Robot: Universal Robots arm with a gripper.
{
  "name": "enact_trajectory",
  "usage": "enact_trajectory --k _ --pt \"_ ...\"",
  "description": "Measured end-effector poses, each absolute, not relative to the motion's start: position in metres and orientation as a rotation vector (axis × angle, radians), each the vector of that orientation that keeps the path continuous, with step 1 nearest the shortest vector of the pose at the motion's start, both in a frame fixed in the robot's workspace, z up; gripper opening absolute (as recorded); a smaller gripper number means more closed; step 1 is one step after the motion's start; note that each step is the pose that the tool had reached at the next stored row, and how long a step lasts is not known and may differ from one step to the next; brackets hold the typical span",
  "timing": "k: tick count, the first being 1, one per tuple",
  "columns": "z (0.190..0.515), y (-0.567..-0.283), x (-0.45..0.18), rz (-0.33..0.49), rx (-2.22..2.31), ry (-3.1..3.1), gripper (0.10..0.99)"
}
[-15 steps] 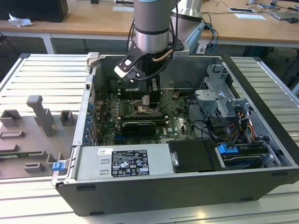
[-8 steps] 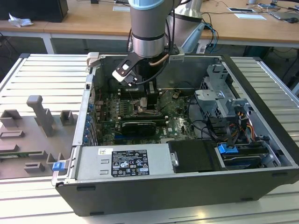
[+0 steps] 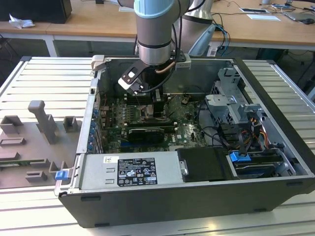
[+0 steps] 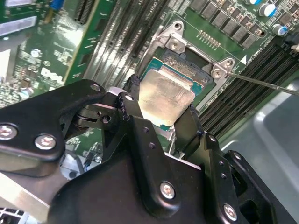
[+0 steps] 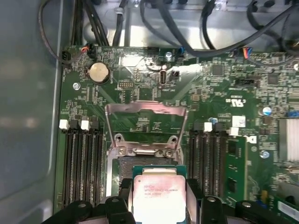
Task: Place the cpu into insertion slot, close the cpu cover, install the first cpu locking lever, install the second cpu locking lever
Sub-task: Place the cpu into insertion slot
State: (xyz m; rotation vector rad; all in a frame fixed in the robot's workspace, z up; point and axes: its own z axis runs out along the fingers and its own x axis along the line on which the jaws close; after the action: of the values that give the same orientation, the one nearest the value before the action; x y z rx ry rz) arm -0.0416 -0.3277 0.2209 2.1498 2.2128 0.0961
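Slatted aluminium desk [image 3: 44, 73], two things parked on it

Open dark computer case [image 3: 162, 206] lying flat on the slats, hogging the middle and the exterior view's right. Just beside it, on the exterior view's left, a flat grey fixture plate [image 3: 12, 169] with blocks sticking up, small blue clip [image 3: 61, 175] at its corner by the case.

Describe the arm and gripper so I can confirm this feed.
The arm is silver-grey tubing with a pale blue joint cap and a black ring; black cables loop at its wrist. The gripper is matte black, its angular fingers studded with silver screws.
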Motion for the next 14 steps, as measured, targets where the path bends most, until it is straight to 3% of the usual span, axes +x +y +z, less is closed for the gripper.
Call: enact_trajectory --k 14 --pt "0.206 -0.320 -0.044 0.095 2.164 2.198 0.541"
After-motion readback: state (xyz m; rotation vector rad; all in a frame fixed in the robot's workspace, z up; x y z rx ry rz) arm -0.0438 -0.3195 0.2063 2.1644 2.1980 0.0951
